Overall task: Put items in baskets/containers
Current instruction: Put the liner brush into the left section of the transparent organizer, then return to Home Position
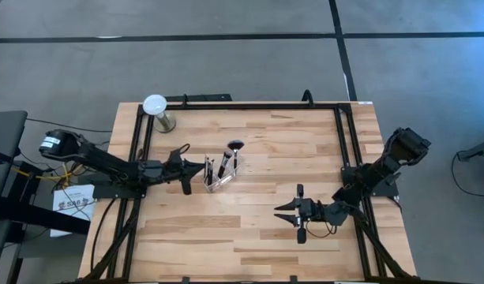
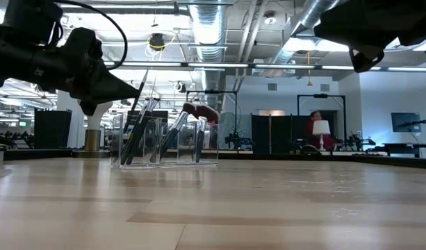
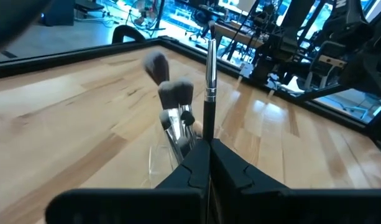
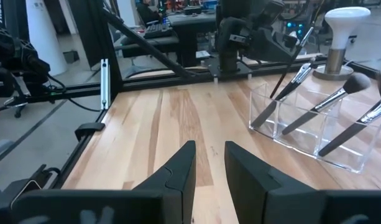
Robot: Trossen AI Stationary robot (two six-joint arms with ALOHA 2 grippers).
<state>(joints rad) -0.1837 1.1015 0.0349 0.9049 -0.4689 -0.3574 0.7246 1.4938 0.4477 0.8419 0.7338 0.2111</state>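
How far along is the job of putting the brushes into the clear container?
Nearly finished. Several brushes already stand in the clear container. The left gripper, jaws shut, holds one more brush upright at the container's left end; it is not released yet. No loose brushes show on the table. The right gripper waits open, empty, on the right.

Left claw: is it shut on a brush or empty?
Shut on a brush. The left claw pinches a black-handled brush upright, right beside the clear holder, which already contains other brushes.
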